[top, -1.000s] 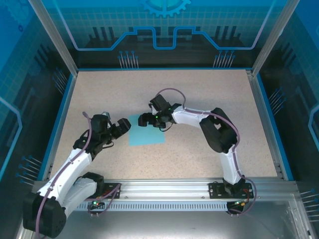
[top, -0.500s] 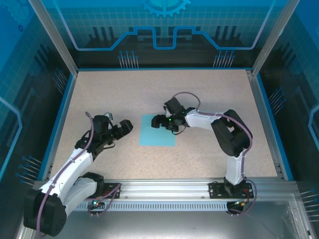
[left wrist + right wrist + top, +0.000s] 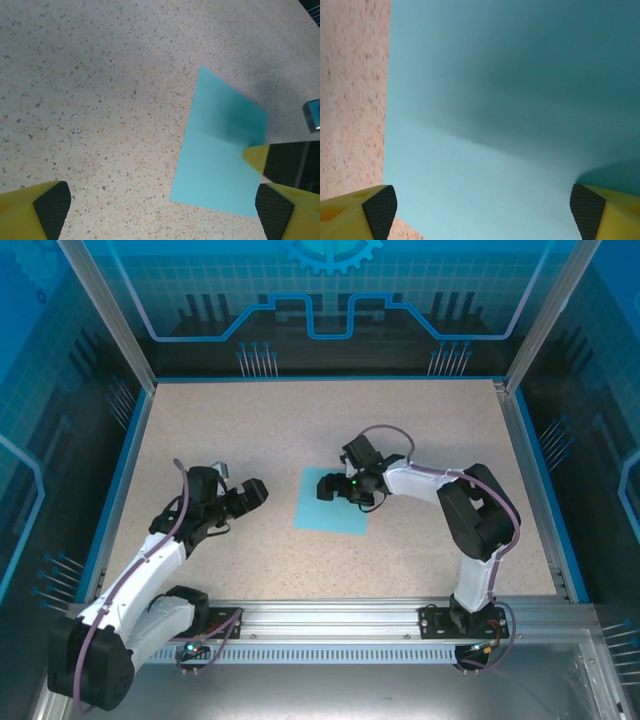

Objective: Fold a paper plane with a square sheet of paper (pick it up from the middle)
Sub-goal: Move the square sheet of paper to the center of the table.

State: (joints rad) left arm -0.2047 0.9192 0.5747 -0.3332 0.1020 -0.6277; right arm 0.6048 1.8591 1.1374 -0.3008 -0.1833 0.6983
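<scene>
The square sheet of paper (image 3: pixel 330 516) lies flat on the speckled table, a light-cyan square near the middle. My right gripper (image 3: pixel 345 492) is down on the sheet's far half with its jaws spread wide. In the right wrist view the sheet (image 3: pixel 495 125) spans the whole gap between the two pads, and the gripper (image 3: pixel 482 212) is open. My left gripper (image 3: pixel 243 493) hovers left of the sheet, open and empty. In the left wrist view the sheet (image 3: pixel 220 160) lies ahead and to the right of the gripper (image 3: pixel 162 210), with a faint shadow across it. A yellow finger of the right gripper (image 3: pixel 256 156) rests on its right edge.
The speckled table (image 3: pixel 250 420) is ringed by a blue rim, with transparent panel walls on the far and side edges. An aluminium rail (image 3: pixel 330 618) with both arm bases runs along the near edge. Bare table (image 3: pixel 350 90) shows left of the sheet.
The sheet has slid to the right across the table together with my right gripper resting on it. My left gripper has stayed in place.
</scene>
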